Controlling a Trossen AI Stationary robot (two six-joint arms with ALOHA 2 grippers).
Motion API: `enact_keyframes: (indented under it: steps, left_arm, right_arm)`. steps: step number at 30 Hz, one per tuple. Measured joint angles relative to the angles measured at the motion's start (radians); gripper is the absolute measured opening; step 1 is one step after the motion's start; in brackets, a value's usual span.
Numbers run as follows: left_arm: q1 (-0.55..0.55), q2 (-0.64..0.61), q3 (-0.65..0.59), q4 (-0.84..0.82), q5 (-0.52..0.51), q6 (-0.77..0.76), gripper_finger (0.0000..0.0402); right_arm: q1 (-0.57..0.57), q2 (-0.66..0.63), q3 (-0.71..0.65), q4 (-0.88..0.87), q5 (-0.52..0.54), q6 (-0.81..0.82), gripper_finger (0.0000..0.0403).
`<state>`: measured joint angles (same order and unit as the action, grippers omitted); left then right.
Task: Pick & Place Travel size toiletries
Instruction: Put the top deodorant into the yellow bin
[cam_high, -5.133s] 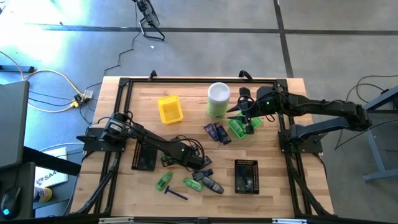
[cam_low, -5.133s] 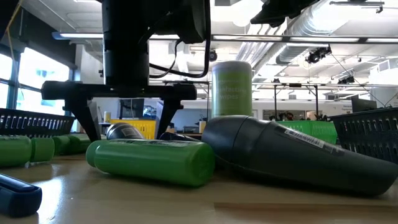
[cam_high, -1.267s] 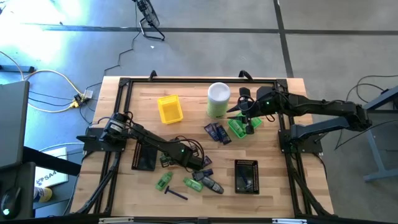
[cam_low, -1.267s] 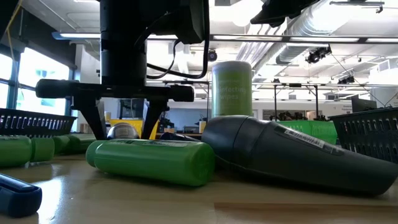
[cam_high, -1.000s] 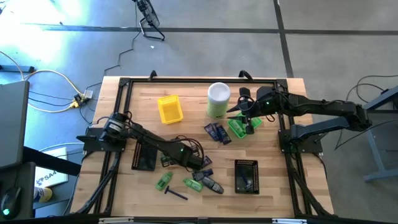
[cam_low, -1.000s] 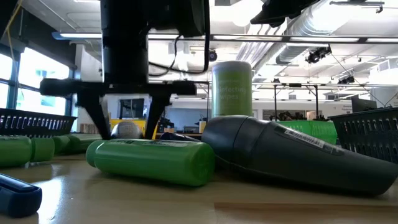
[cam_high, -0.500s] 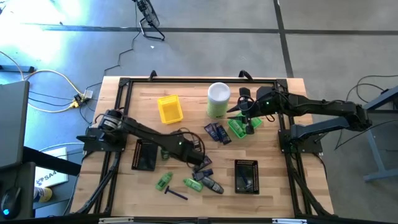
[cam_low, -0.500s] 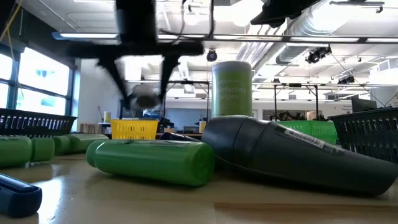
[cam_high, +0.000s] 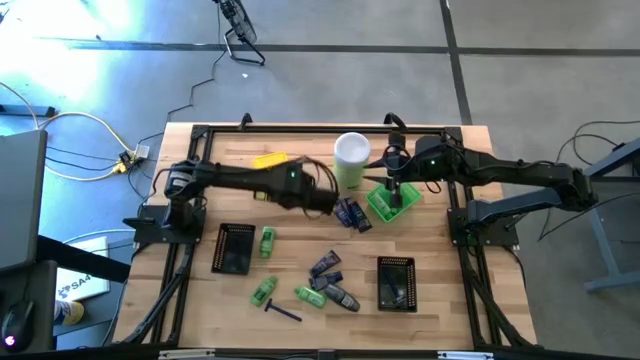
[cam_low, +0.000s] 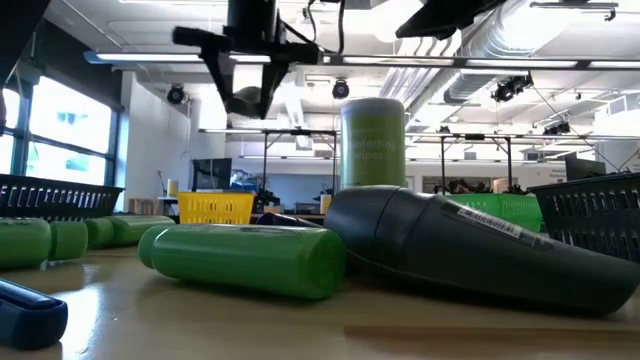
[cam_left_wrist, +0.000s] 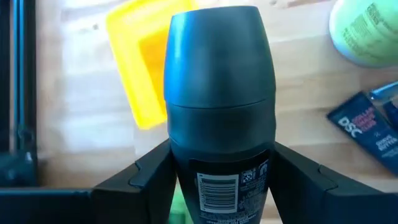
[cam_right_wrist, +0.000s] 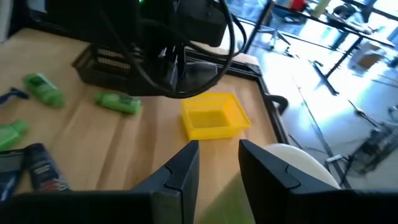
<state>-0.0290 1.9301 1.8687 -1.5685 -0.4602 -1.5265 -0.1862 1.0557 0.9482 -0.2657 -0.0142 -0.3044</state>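
Wooden surface (cam_high: 300, 225) carrying white-lidded canister (cam_high: 351, 160), yellow tray (cam_right_wrist: 211, 117), green tray (cam_high: 385, 203), navy packets (cam_high: 351, 213). Left gripper (cam_left_wrist: 217, 180) raised beside yellow tray, clamped on grey deodorant (cam_left_wrist: 219, 118). Right gripper (cam_right_wrist: 217, 163) over green tray, partly parted, empty.

The left gripper (cam_high: 322, 200) hung above the table (cam_high: 440, 310), just left of the canister (cam_high: 351, 160), with an oval piece (cam_left_wrist: 219, 106) between its fingers. A tray (cam_high: 268, 159) lay partly under that arm. The right gripper (cam_high: 393, 192) sat over another tray (cam_high: 385, 205), right of the canister. Packets (cam_high: 350, 213) lay between the two grippers. More bottles (cam_high: 264, 290) lay near the front edge.
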Motion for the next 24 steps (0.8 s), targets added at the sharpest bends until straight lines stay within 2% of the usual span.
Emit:
enact_keyframes:
  steps: [10, 24]
  left_arm:
    - [0.144, -0.003, -0.023, -0.003, 0.002, 0.263, 0.0207]
    - [0.297, -0.003, -0.235, 0.002, 0.061, 0.374, 0.0207]
  right_arm:
    - [-0.059, 0.000, 0.000, -0.024, 0.015, 0.083, 0.0105]
    - [-0.129, 0.000, 0.000, -0.022, 0.014, 0.098, 0.0105]
